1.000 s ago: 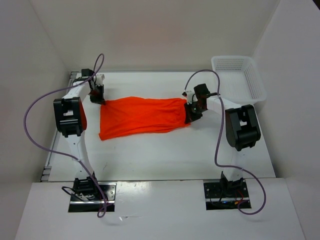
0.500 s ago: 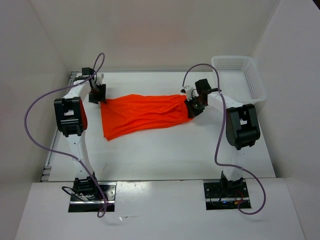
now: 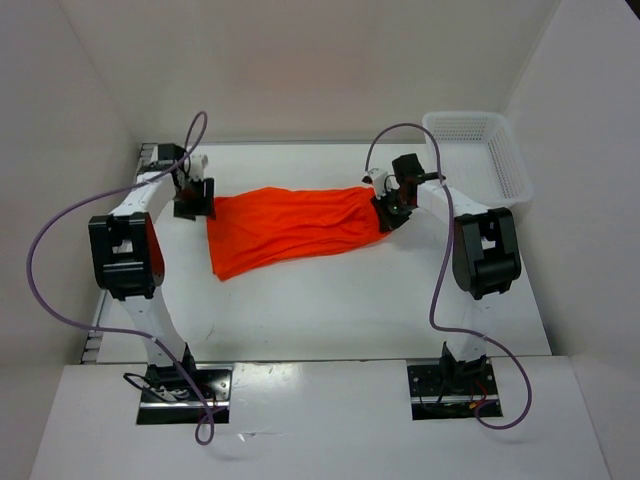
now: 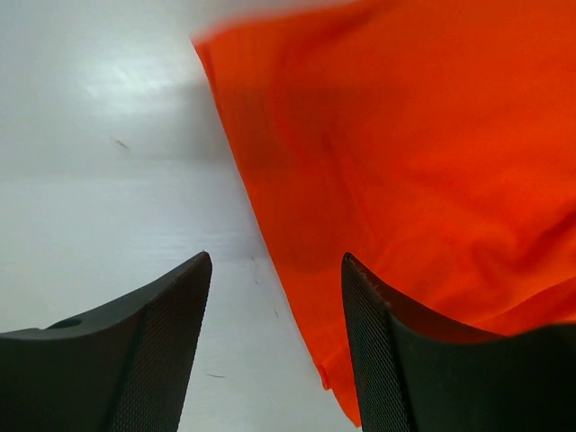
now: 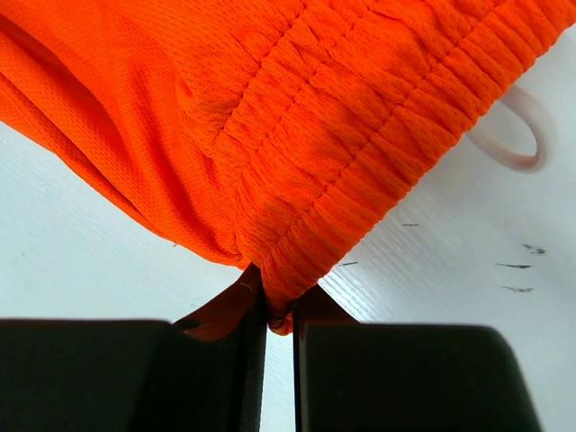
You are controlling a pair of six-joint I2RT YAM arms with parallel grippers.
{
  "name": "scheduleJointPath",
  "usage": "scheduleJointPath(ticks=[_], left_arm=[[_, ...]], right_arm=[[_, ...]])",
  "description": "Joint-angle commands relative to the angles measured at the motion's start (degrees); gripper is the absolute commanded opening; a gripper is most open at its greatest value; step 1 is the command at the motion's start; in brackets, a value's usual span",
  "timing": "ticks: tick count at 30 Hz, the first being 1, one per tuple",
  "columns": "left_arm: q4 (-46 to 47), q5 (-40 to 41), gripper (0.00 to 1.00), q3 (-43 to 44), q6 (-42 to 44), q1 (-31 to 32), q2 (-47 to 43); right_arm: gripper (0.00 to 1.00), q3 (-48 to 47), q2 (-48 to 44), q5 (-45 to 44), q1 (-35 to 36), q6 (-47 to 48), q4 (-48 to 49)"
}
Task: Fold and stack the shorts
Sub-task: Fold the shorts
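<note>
The bright orange shorts [image 3: 290, 226] lie spread across the middle of the white table, waistband to the right. My left gripper [image 3: 192, 200] stands open at their far left corner; in the left wrist view its fingertips [image 4: 274, 270] straddle the cloth's edge [image 4: 432, 162] without holding it. My right gripper [image 3: 388, 213] is shut on the elastic waistband [image 5: 360, 135], pinching its edge between the fingertips [image 5: 279, 310]. A loop of white drawstring [image 5: 513, 135] lies on the table beside the waistband.
A white mesh basket [image 3: 477, 155] stands at the table's far right corner. The table's back wall runs just behind the shorts. Purple cables arch over both arms.
My left gripper has opened and let go of the shorts' left corner. The shorts have shifted toward the back of the table, and the right gripper moved back with the waistband.
</note>
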State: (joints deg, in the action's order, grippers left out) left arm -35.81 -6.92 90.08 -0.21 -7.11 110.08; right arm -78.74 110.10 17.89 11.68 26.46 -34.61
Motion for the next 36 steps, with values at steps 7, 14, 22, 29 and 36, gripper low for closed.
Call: scheduleJointPath(ticks=[7,14,22,29,36], left_arm=[[-2.5,-8.3,0.72,-5.8,0.2,2.3,8.1],[-3.7,-11.5,0.72,2.3,0.2,6.6,16.0],[-4.3,-12.7,0.50,15.4,0.2,16.8,25.3],[-6.1,-12.0,0.48,28.4,0.2,23.0,32.6],[-6.7,-7.7,0.48,28.7,0.2,22.9,31.4]], right_arm=[[0.00,-8.3,-2.4,-5.6,-0.4,8.2,-3.5],[0.00,-7.1,-7.0,-13.0,-0.4,14.0,-6.0],[0.00,-13.2,-10.9,-16.4,-0.4,14.5,-10.3],[0.00,-17.9,-10.9,-14.4,1.5,8.4,-11.0],[0.00,-21.4,-6.2,-18.4,12.1,6.8,-9.2]])
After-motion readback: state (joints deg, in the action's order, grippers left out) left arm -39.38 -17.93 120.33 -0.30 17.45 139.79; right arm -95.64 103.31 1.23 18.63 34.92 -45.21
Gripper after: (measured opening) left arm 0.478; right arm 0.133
